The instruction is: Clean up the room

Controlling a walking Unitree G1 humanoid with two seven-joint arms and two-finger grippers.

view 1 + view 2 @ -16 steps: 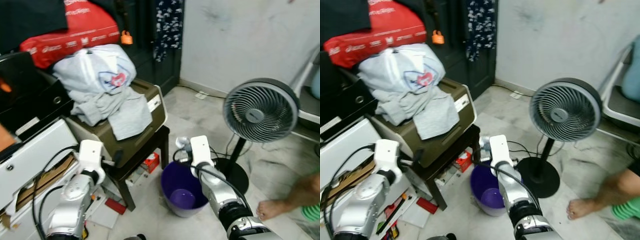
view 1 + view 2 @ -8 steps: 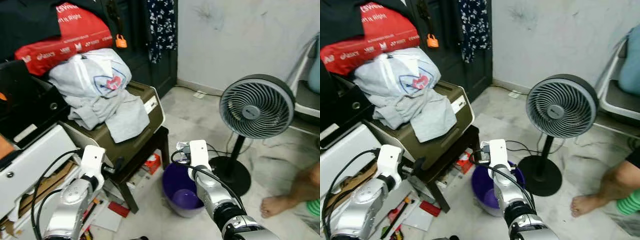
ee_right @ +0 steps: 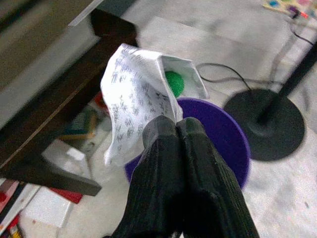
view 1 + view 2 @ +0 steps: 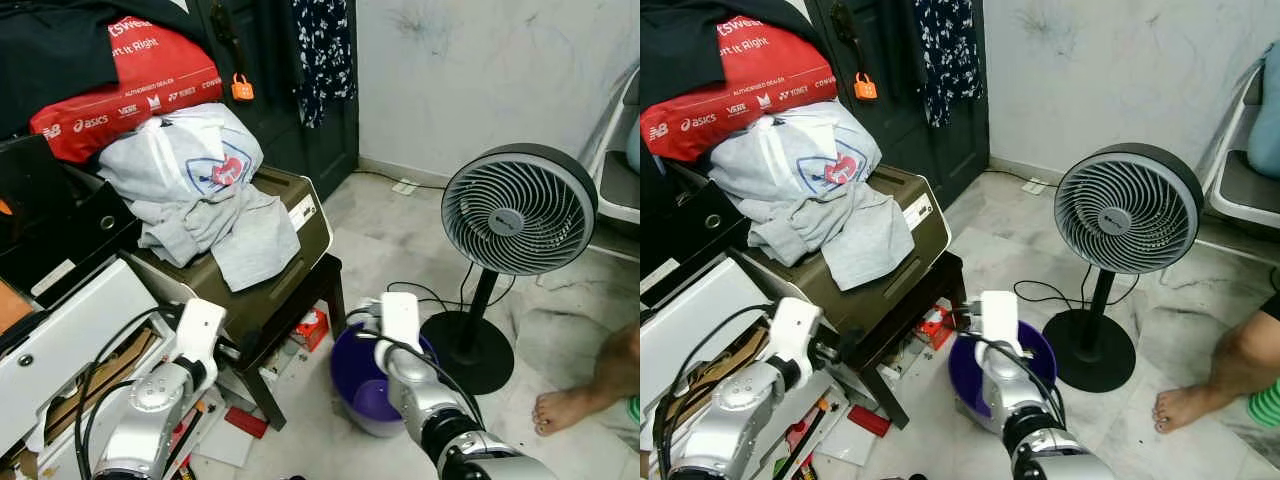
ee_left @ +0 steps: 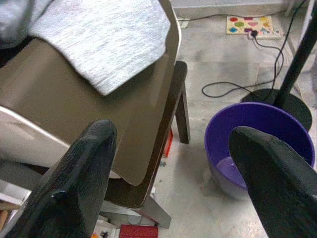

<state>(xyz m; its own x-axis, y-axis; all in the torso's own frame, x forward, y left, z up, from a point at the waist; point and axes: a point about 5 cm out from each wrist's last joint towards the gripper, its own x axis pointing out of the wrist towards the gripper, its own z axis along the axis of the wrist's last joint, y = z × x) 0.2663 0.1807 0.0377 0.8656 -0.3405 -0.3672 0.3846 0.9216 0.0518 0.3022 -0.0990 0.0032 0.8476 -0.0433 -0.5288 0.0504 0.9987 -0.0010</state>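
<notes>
Right gripper (image 3: 176, 130): fingers pressed together, pinching a crumpled white paper (image 3: 138, 94) above the purple bin (image 4: 365, 385) | Left gripper (image 5: 173, 163): fingers wide apart, holding nothing, near the brown stool (image 4: 300, 295) | Bin sits on floor between stool and fan (image 4: 518, 210)
</notes>
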